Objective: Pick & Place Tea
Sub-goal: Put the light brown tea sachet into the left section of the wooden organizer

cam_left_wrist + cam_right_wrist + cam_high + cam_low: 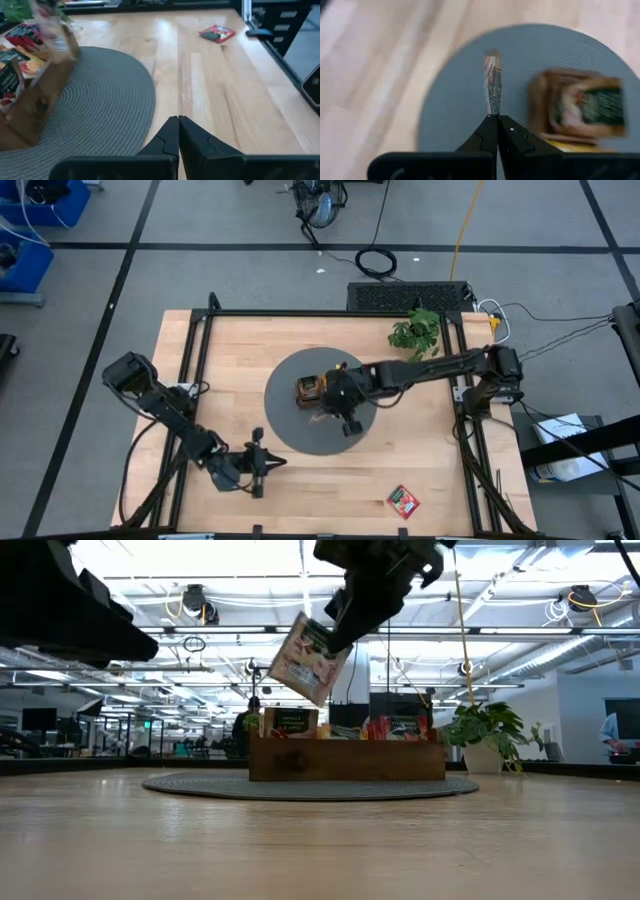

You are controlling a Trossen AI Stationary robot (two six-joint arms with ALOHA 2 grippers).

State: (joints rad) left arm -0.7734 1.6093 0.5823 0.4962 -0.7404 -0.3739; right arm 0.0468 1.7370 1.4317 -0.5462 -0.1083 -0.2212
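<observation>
Over the round grey woven mat (290,420), right claw (493,116) pinching a beige-white tea sachet (308,658) mid-carry above the brown wooden tray (347,758), probably just needing lowering into a compartment; left claw (178,120) pressed together, idle near the counter (430,460) edge.

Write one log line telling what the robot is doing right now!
right gripper: shut on beige-white tea sachet, above wooden tray | left gripper: shut, empty, near table front | red tea sachet: on table
</observation>
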